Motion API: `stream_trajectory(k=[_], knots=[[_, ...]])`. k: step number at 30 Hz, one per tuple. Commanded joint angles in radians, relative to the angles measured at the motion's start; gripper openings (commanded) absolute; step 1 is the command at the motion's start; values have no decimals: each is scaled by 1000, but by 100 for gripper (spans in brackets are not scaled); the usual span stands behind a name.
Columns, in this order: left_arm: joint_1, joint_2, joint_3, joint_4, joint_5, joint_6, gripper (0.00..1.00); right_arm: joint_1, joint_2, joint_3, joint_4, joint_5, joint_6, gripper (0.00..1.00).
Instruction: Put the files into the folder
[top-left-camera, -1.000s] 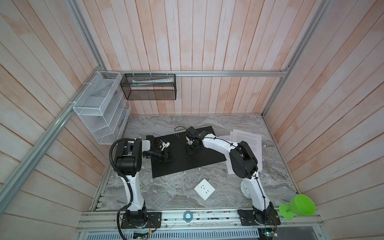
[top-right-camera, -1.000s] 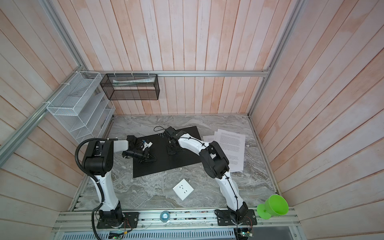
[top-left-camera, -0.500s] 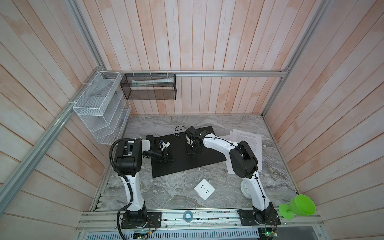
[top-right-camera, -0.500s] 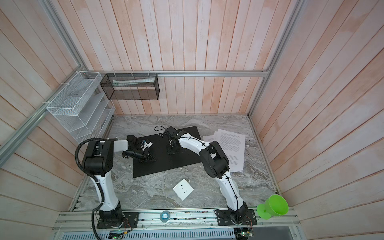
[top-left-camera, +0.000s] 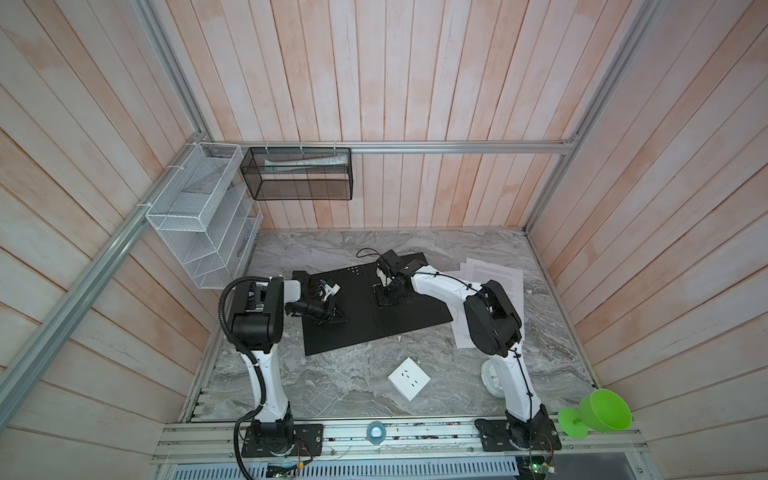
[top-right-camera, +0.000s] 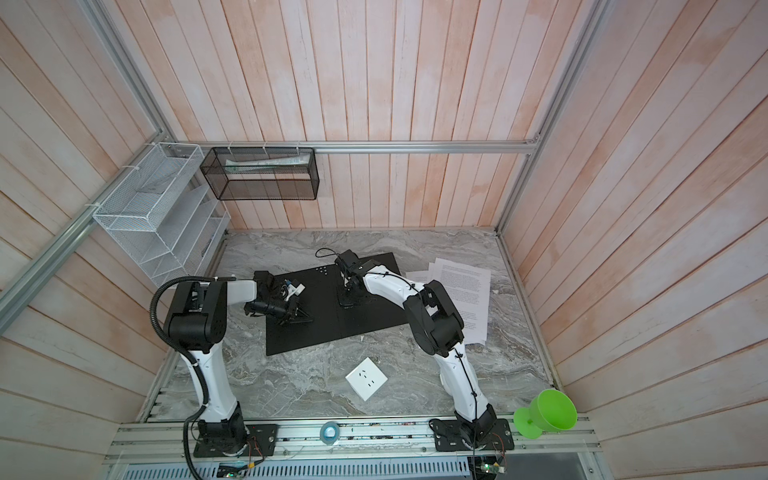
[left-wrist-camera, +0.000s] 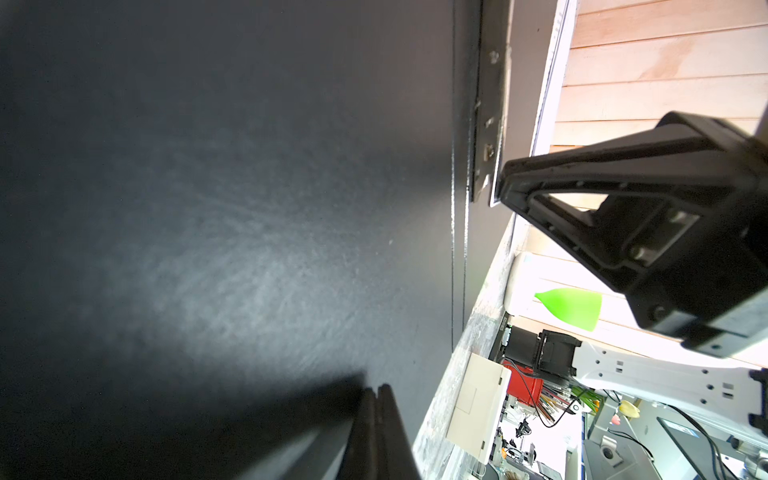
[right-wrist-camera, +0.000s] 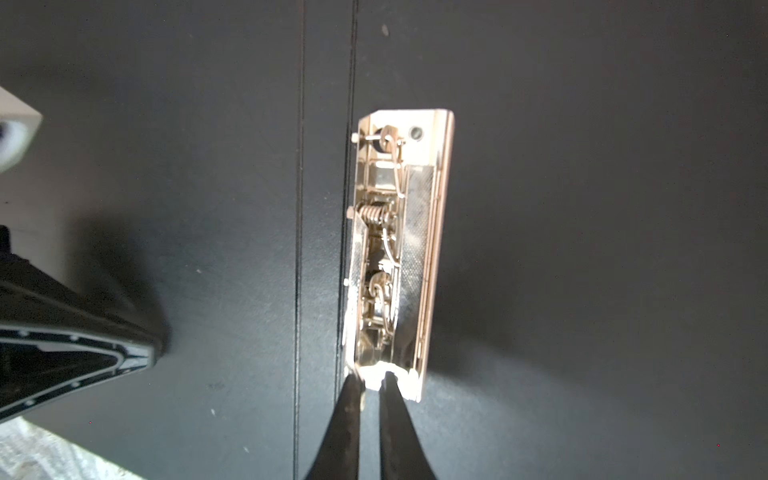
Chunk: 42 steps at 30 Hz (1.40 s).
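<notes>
The folder (top-left-camera: 357, 328) (top-right-camera: 324, 328) lies open on the marble table, black inside facing up. Its metal clip (right-wrist-camera: 399, 249) sits beside the spine fold. My right gripper (right-wrist-camera: 371, 376) (top-left-camera: 386, 293) points down at the clip's end, its jaws pinched on the clip's end tab with a narrow gap between them. My left gripper (left-wrist-camera: 376, 390) (top-left-camera: 343, 319) is shut and empty, resting low on the folder's left half. The files (top-left-camera: 494, 276) (top-right-camera: 465, 282), white printed sheets, lie fanned on the table right of the folder, partly under my right arm.
A white socket plate (top-left-camera: 409, 378) lies on the table near the front. A green cup (top-left-camera: 598, 417) sits at the front right rail. A white wire rack (top-left-camera: 199, 216) and a black mesh basket (top-left-camera: 299, 174) hang on the walls at back left.
</notes>
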Motion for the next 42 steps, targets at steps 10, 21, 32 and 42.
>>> stream_trajectory(k=[10,21,32,42], knots=[[-1,32,14,-7,-58,21,0,-11,-30,-29,2,-31,14,10],[-2,33,17,-10,-60,23,0,-22,0,-70,17,-44,14,4],[-2,32,17,-13,-58,27,0,-37,29,-112,54,-70,19,0],[-2,33,18,-13,-60,27,0,-40,50,-109,33,-13,5,0]])
